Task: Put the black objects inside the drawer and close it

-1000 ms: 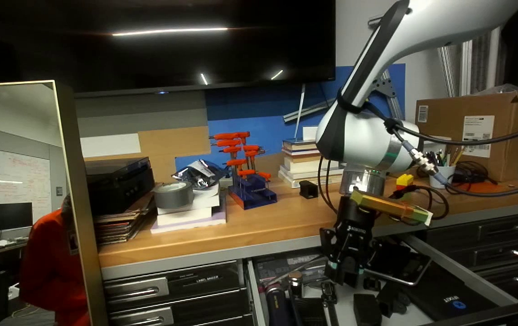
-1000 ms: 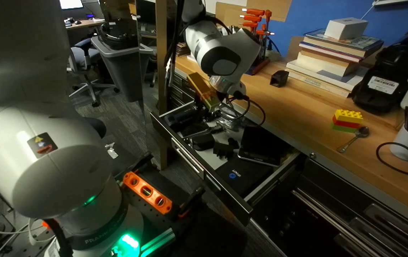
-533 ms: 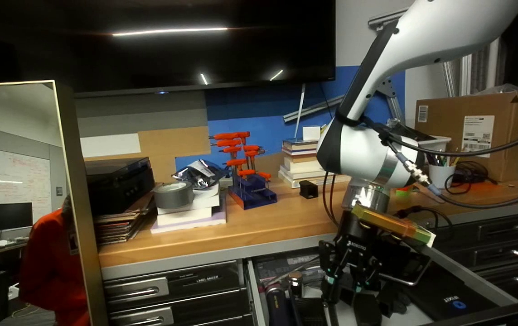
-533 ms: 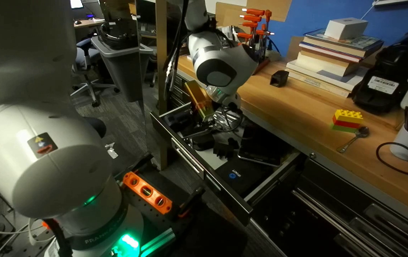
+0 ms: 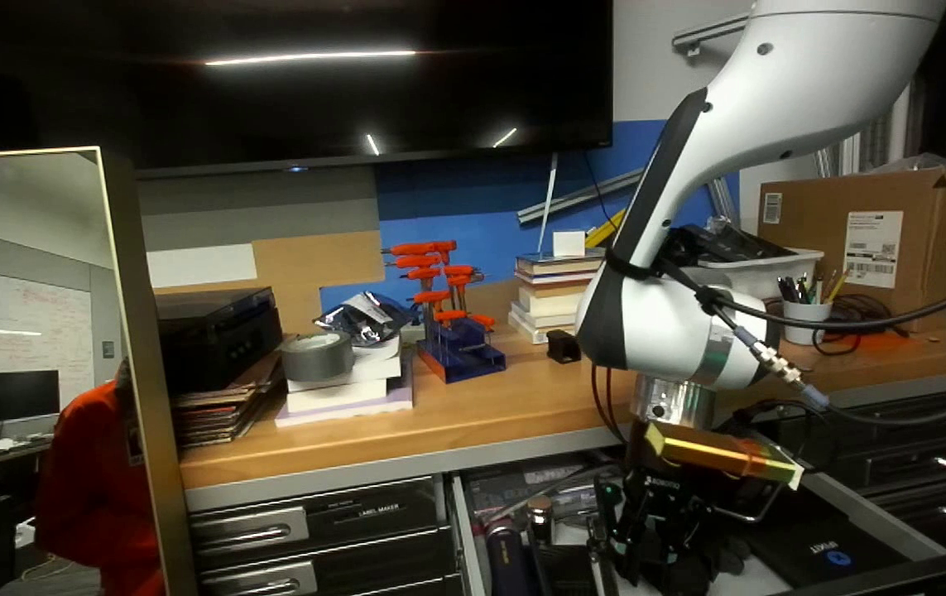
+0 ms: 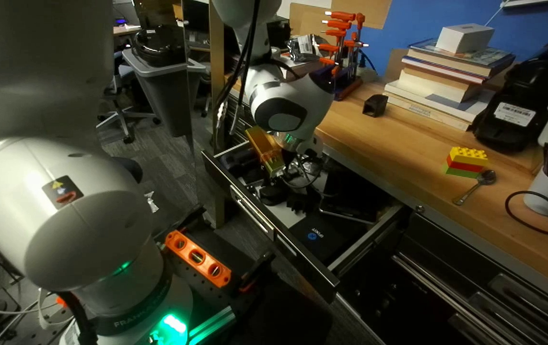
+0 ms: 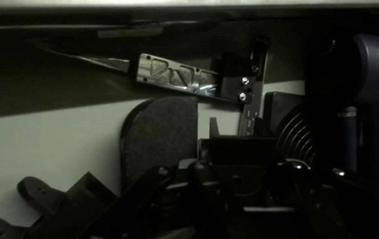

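The drawer (image 6: 312, 268) stands pulled out below the desk. My gripper (image 5: 651, 564) reaches down into it, and its lower end blends into the dark contents. In the wrist view my gripper (image 7: 242, 163) is shut on a black object (image 7: 237, 151), a dark block with a thin prong at its far edge. Beside it, on the pale drawer floor, lie a rounded black piece (image 7: 162, 139) and a black piece with two tabs (image 7: 76, 202). Another black object (image 6: 375, 105), a hollow cube, sits on the desk; it shows in both exterior views.
Close around the gripper lie a metal bracket (image 7: 179, 74), a purple-grey tool (image 7: 378, 66) and a black IFIXIT case (image 6: 326, 235). The desk (image 6: 398, 158) edge runs above the drawer's back. Books (image 6: 446, 86), toy bricks (image 6: 466, 162) and a blue tool rack (image 5: 460, 348) stand on it.
The arm has come down, taking the gripper and the black object from above the drawer's contents to down among them. The drawer and the cube on the desk have stayed put.
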Robot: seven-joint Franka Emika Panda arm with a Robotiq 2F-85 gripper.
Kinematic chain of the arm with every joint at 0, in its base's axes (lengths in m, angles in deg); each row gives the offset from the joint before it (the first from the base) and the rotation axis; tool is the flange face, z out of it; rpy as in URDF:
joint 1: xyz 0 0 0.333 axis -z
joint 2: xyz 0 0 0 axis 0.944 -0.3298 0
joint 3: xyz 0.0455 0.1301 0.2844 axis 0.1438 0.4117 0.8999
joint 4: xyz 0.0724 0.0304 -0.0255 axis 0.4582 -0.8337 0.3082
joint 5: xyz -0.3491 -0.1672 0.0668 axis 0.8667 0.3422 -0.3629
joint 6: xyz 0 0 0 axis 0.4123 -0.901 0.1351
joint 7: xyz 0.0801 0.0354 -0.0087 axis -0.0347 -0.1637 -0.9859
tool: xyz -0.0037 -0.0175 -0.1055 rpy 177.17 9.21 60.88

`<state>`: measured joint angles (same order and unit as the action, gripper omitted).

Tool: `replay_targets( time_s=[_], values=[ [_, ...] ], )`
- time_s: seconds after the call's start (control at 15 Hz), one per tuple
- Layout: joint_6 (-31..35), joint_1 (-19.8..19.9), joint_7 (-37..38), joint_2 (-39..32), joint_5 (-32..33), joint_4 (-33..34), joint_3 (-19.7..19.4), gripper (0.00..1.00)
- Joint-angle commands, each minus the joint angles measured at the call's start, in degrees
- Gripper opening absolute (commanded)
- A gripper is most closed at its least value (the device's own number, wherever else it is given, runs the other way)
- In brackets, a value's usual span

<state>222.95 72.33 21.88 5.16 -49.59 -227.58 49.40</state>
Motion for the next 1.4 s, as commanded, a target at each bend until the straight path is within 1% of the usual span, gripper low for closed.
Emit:
replay_targets(
  time_s=[0.0, 0.2, 0.33, 0.4, 0.47, 0.53, 0.73, 0.8, 1.07, 1.2, 1.33],
  values=[
    [5.81, -2.09, 7.02, 0.34, 5.69, -1.98, -0.65, 0.21],
    [8.13, -2.34, 11.92, 0.46, 10.33, -2.71, -0.59, 0.21],
    [8.52, -2.38, 15.20, 1.06, 13.34, -2.89, -0.89, 0.66],
    [8.66, -2.23, 16.16, 1.64, 14.38, -3.08, -0.95, 0.69],
    [8.61, -2.05, 16.93, 2.19, 15.35, -3.17, -1.06, 0.69],
    [8.00, -1.58, 17.18, 3.08, 15.89, -3.16, -0.97, 0.74],
    [7.52, -1.42, 18.30, 5.53, 17.77, -3.39, -1.68, 0.97],
    [7.30, -1.35, 18.39, 6.44, 18.23, -3.34, -1.82, 1.00],
    [6.28, -1.89, 20.88, 10.96, 22.80, -1.54, -3.72, 1.00],
    [4.86, -1.72, 21.71, 12.35, 25.59, 0.72, -4.59, 1.00],
    [2.87, -1.59, 22.61, 12.92, 28.94, 4.34, -5.57, 1.00]
  ],
)
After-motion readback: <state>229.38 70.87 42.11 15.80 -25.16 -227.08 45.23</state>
